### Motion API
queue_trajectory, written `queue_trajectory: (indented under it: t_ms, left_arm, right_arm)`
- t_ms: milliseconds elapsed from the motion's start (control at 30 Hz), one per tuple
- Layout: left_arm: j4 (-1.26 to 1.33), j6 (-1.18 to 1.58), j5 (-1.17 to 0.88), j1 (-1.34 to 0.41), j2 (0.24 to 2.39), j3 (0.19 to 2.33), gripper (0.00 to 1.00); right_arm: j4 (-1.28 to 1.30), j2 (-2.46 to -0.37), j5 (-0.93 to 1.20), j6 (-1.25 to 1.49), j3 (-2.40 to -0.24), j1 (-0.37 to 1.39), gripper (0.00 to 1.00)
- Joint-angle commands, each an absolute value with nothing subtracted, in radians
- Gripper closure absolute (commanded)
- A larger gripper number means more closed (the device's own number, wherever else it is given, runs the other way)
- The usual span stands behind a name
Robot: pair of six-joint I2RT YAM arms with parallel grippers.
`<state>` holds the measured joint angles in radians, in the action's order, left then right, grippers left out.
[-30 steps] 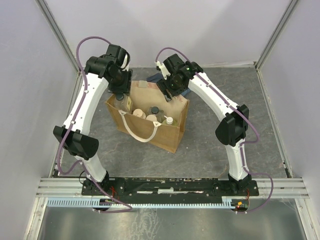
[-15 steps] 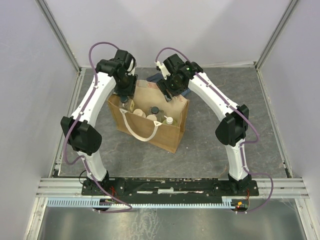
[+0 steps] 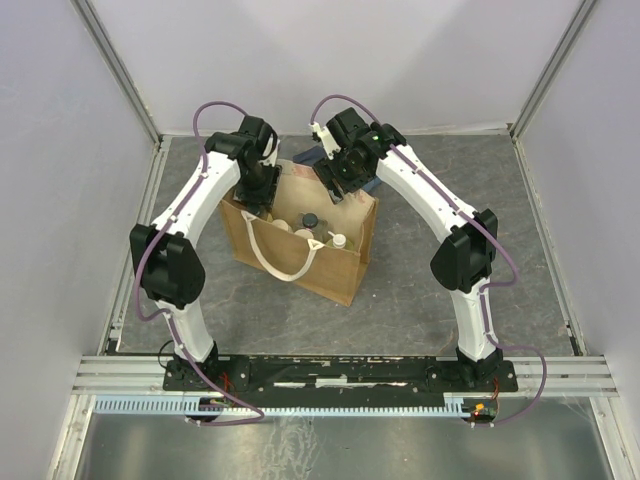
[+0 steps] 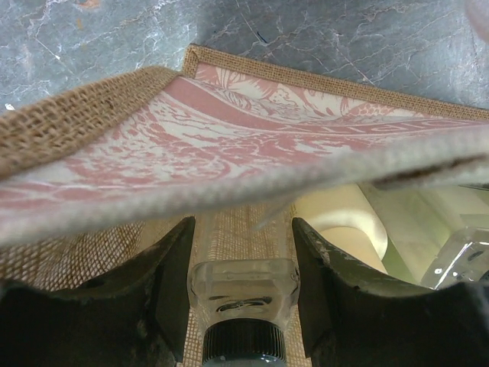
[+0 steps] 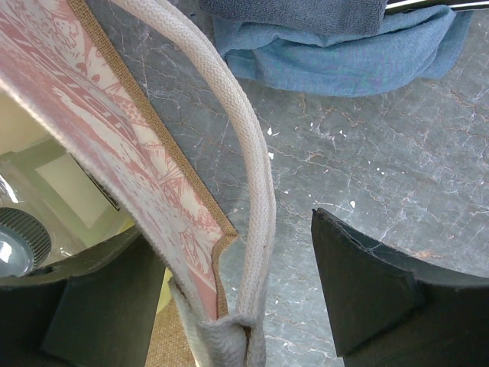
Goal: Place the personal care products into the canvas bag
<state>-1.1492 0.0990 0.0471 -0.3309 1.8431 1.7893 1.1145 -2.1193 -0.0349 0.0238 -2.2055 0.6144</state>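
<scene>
The canvas bag (image 3: 330, 268) stands open at mid table. My left gripper (image 3: 256, 196) is over its rear left corner, shut on a clear rectangular bottle with a dark cap (image 4: 243, 284), which hangs just inside the bag's rim (image 4: 229, 164). Inside lie a cream jar (image 4: 345, 222), a pale yellow-green bottle (image 4: 428, 214) and another clear bottle (image 4: 467, 256). The top view shows a dark cap (image 3: 310, 220) and a whitish-topped bottle (image 3: 338, 241). My right gripper (image 3: 335, 186) is open astride the bag's rear wall (image 5: 114, 130) and its cream handle (image 5: 256, 191).
A folded blue cloth (image 5: 328, 46) lies on the grey table behind the bag; it also shows in the top view (image 3: 310, 157). The front handle (image 3: 285, 262) droops over the bag's front face. Metal frame rails run along the table's left and right edges.
My left arm has come down with the clear bottle, into the bag's rear left corner. The right arm has not moved.
</scene>
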Motion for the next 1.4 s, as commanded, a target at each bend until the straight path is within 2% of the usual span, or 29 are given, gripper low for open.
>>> queue_trajectory:
  t_ms: [0,67,167,267,467,667,900,1000,1133,1367]
  left_arm:
    - [-1.086,0.073,-0.004,-0.323,1.811,1.805,0.64]
    - [-1.083,0.072,-0.005,-0.324,1.810,1.808,0.54]
    - [-1.076,0.069,-0.008,-0.324,1.810,1.809,0.46]
    - [-1.069,0.067,-0.014,-0.324,1.808,1.811,0.33]
    - [-1.071,0.067,-0.038,-0.323,1.806,1.938,0.17]
    - [-1.071,0.087,0.000,-0.324,1.775,2.123,0.14]
    - [-0.977,0.178,0.146,-0.304,1.653,2.133,0.11]
    - [-0.976,0.231,0.192,-0.261,1.616,2.133,0.10]
    - [-0.992,0.258,0.198,-0.190,1.598,2.111,0.09]
    - [-1.018,0.297,0.184,-0.163,1.625,2.082,0.05]
  right_arm:
    - [1.120,-2.080,-0.071,0.005,-2.227,0.609,0.19]
    - [1.120,-2.081,-0.071,0.005,-2.228,0.609,0.19]
    - [1.120,-2.081,-0.072,0.005,-2.225,0.610,0.20]
    - [1.121,-2.080,-0.076,0.003,-2.224,0.609,0.20]
    - [1.122,-2.075,-0.080,0.002,-2.228,0.609,0.20]
    - [1.116,-2.049,-0.057,0.003,-2.247,0.610,0.19]
    - [0.994,-1.933,0.055,0.006,-2.179,0.609,0.18]
    - [0.872,-1.846,0.093,0.020,-2.086,0.610,0.14]
    - [0.727,-1.746,0.009,0.044,-2.008,0.606,0.03]
    - [0.759,-1.727,-0.184,0.035,-2.090,0.527,0.01]
